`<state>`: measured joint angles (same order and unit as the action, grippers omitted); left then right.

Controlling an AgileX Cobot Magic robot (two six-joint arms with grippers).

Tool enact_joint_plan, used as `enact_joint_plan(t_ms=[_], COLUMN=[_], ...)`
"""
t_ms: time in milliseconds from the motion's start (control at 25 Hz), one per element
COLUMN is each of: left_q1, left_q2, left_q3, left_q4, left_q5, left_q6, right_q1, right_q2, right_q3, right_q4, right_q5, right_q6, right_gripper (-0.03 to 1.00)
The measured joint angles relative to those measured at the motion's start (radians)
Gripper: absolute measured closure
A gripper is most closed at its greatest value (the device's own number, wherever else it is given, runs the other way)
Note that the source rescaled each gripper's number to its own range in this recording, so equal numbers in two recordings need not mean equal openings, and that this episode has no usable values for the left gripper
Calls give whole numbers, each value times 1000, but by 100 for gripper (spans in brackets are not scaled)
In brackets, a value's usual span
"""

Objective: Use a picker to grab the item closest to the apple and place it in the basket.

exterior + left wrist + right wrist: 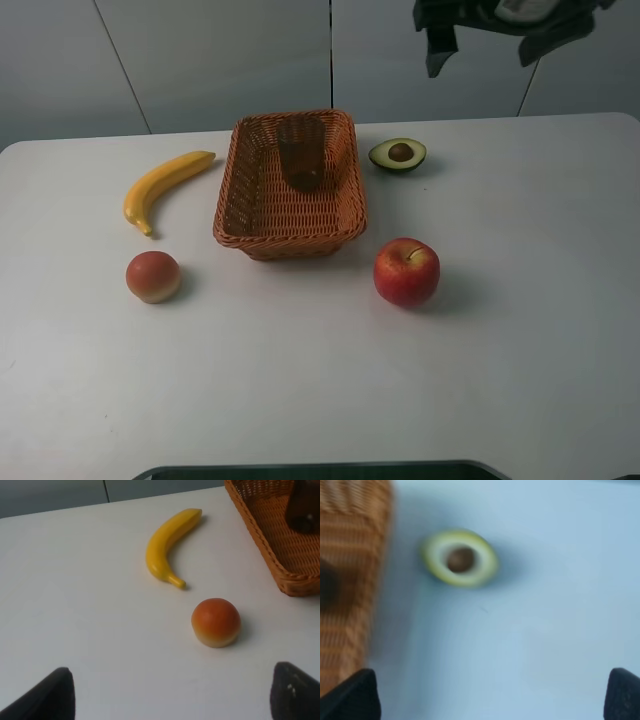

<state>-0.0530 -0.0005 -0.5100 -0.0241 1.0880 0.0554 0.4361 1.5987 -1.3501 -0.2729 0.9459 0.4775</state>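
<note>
Jaws of the right gripper (487, 697) are spread wide and hold nothing. It hangs high up, past the basket's (290, 245) far right corner. The left gripper (170, 697) has its jaws spread wide too, with nothing in them. The half avocado (397, 155) lies on the table (520, 350), just right of the basket. The apple (407, 272) sits by the basket's near right corner. A dark brown thing (300, 160) is inside the basket. The banana (165, 187) lies left of the basket.

Yellow banana (165, 187) lay curved on the white table (300, 400). Round orange-red fruit (153, 276) sat near the banana's stem tip, not touching. Halved avocado (397, 154), pit showing, lay well apart from the banana.
</note>
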Motion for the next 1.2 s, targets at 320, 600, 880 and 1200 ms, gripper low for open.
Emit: enact_joint_plan(t_ms=[320, 600, 880, 1200], left_q1=[0, 0, 0, 0], left_q2=[0, 0, 0, 0], left_q3=[0, 0, 0, 0], left_q4=[0, 0, 0, 0], left_q5=[0, 0, 0, 0], left_q6=[0, 0, 0, 0], right_q1=[-262, -403, -404, -404], right_q2=[-429, -756, -1002, -1196], right_q3=[347, 514, 647, 775], right_q4=[42, 115, 184, 239], right_q5=[36, 66, 60, 34], right_q6=[-95, -181, -289, -381], right_gripper=[0, 0, 0, 0])
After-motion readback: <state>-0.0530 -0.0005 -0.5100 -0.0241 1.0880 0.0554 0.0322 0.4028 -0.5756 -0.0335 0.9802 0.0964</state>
